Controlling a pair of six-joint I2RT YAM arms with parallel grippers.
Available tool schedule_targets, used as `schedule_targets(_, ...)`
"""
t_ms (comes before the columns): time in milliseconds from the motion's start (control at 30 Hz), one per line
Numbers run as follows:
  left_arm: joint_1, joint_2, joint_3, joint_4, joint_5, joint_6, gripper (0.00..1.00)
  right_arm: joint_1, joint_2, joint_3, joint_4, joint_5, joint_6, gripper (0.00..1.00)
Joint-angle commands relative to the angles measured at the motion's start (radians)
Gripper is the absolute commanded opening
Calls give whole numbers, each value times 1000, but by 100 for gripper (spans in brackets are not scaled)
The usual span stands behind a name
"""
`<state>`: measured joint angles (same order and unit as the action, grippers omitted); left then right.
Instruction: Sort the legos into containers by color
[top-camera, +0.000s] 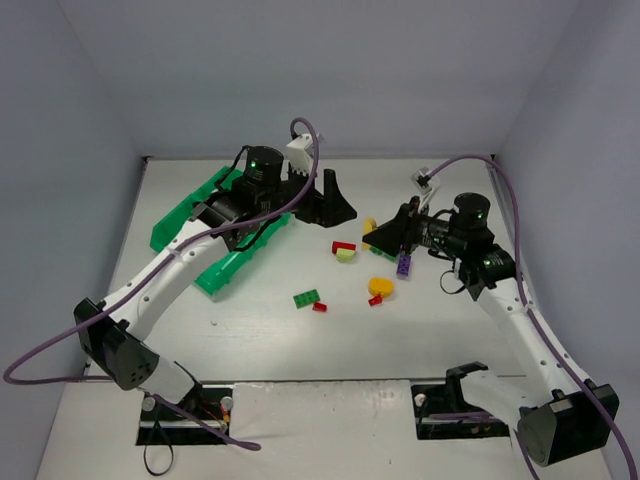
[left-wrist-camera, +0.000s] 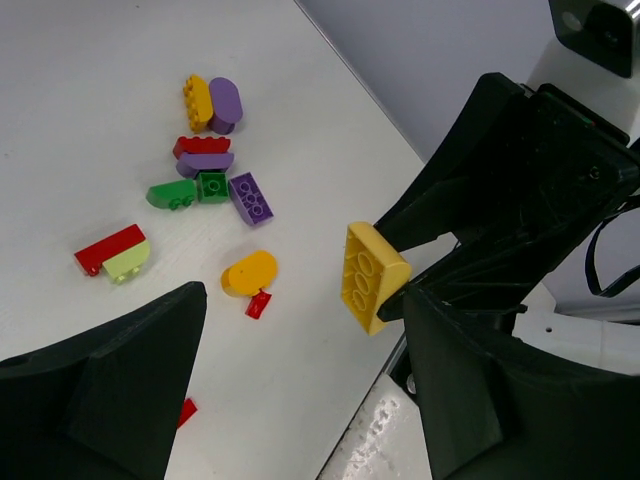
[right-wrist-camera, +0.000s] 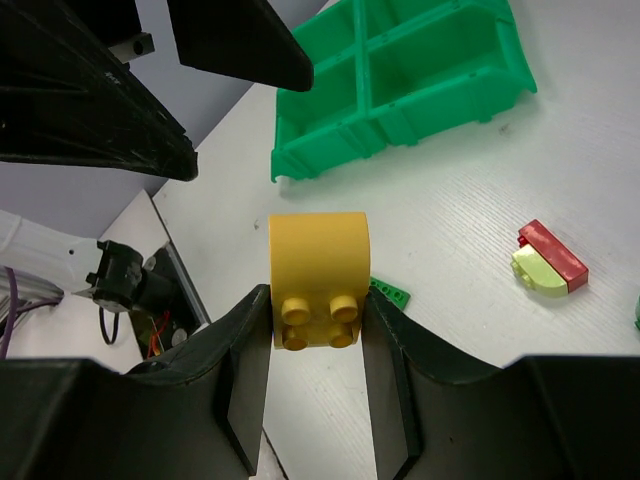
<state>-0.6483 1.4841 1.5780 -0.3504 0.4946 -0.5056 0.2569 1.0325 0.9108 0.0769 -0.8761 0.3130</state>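
Observation:
My right gripper (right-wrist-camera: 318, 302) is shut on a yellow lego (right-wrist-camera: 319, 278) with a rounded end, held above the table. In the top view this gripper (top-camera: 380, 233) hangs mid-table with the yellow lego (top-camera: 369, 226) at its tip. My left gripper (top-camera: 322, 196) stands open and empty just right of the green tray (top-camera: 178, 220). Its wrist view shows the held yellow lego (left-wrist-camera: 372, 276) close ahead of its own open gripper (left-wrist-camera: 305, 395). Loose legos lie on the table: a red-and-lime pair (top-camera: 344, 250), a purple one (top-camera: 404, 265), a yellow one (top-camera: 381, 286) and a green one (top-camera: 307, 298).
The tray's containers (right-wrist-camera: 400, 75) lie partly under the left arm in the top view. The left wrist view shows a cluster of orange, purple, red and green legos (left-wrist-camera: 210, 160) further back. Grey walls close in the table at the back and on both sides.

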Motion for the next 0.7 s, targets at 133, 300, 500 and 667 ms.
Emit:
schedule_targets(133, -8, 8, 79, 105, 104, -28, 70, 12, -2, 48, 77, -35, -8, 2)
schedule_targets(300, -20, 36, 67, 166, 231, -16, 63, 10, -5, 42, 103, -119, -14, 2)
schedule_targets(500, -20, 73, 79, 200, 405, 15, 63, 12, 1, 54, 110, -237, -48, 0)
schedule_targets(667, -17, 82, 82, 200, 455, 52, 63, 12, 11, 65, 110, -284, -54, 0)
